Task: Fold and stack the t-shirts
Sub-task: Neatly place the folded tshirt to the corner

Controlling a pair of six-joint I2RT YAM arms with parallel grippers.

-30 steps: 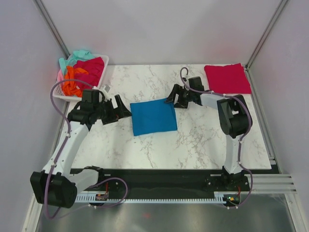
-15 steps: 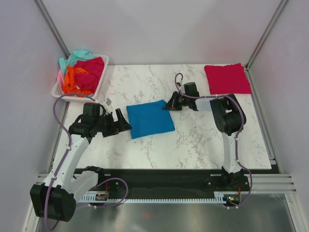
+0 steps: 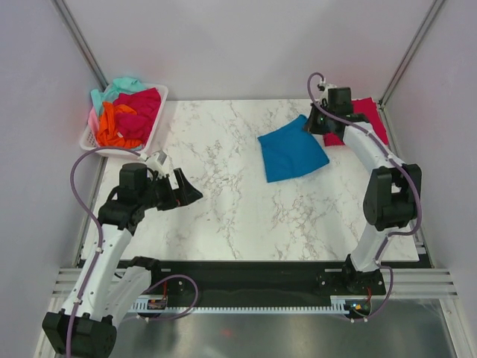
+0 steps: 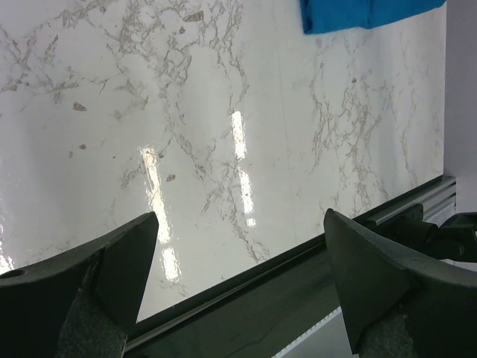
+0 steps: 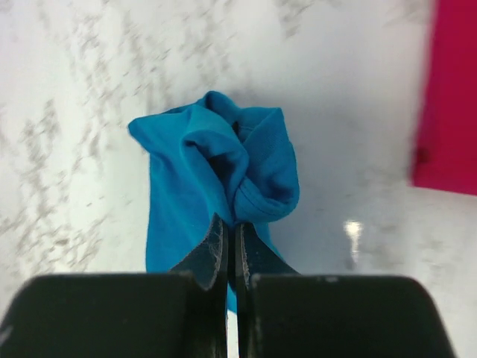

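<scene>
A folded teal-blue t-shirt (image 3: 292, 153) lies on the marble table toward the back right, one corner lifted. My right gripper (image 3: 311, 127) is shut on that bunched corner (image 5: 246, 171), close to a folded crimson t-shirt (image 3: 364, 118) in the back right corner (image 5: 447, 104). My left gripper (image 3: 190, 192) hangs open over the table's left front, nothing between its wide fingers (image 4: 112, 268). The blue shirt's edge (image 4: 365, 13) shows far off in the left wrist view. Several crumpled t-shirts (image 3: 123, 112) fill the basket.
A white plastic basket (image 3: 95, 148) stands at the back left corner. The table's front edge with a dark rail (image 4: 298, 261) runs just below my left gripper. Grey walls close in the sides and back.
My right gripper shut on the blue shirt's corner and dragged it from the table's middle toward the back right, up to the crimson shirt. My left arm drew back toward the front left.
</scene>
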